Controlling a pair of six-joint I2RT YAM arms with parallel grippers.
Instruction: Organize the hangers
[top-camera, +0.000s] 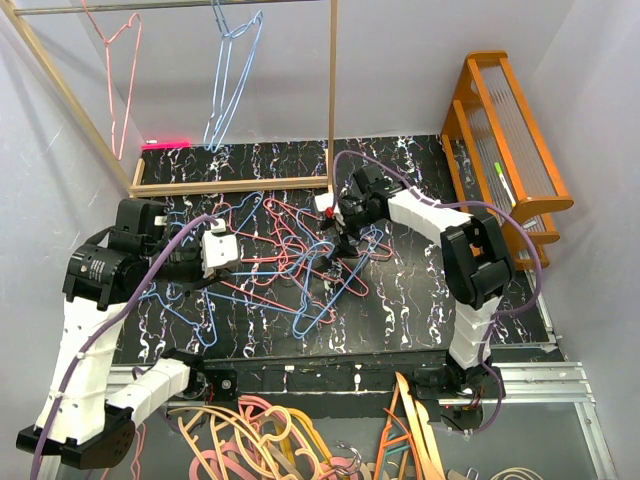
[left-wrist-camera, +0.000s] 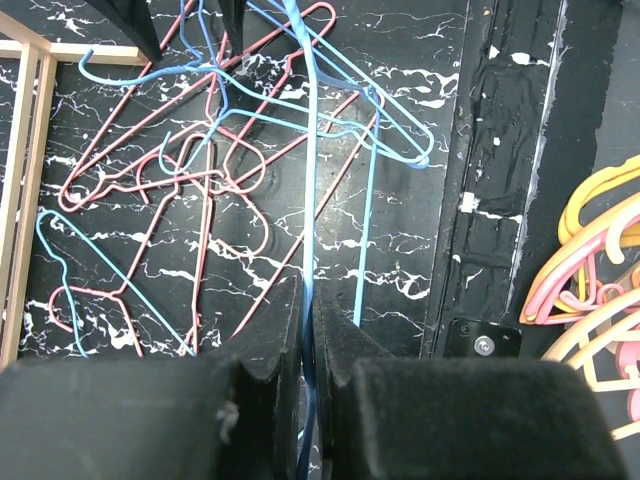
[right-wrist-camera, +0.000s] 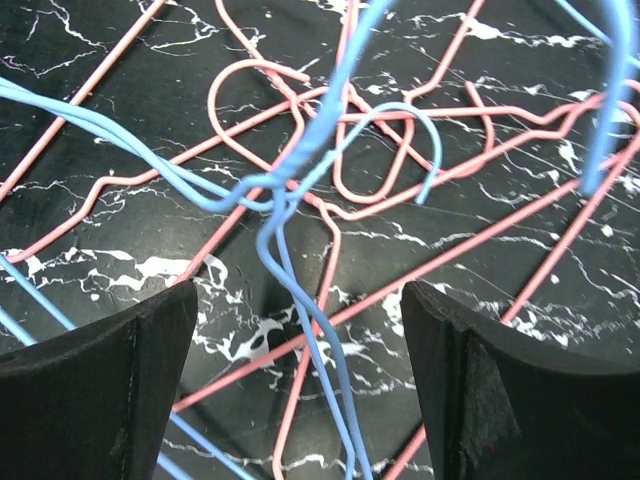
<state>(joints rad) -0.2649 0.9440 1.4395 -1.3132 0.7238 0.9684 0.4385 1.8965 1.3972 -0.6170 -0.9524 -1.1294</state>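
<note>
Blue hanger (left-wrist-camera: 308, 200): clamped tight in left gripper (left-wrist-camera: 308, 310), wire running up frame centre.
Right gripper (right-wrist-camera: 300, 330): jaws wide, straddling a blue wire (right-wrist-camera: 290, 260) above the tangle.
Hangers (top-camera: 290, 260): pink and blue heap, centre of mat (top-camera: 410, 300); three more on rail (top-camera: 170, 8), upper left.

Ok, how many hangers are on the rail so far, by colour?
Pink-red hanger on the rail: 1
Light blue hangers: 2, my best read, since their outlines overlap
Total hung: 3
</note>
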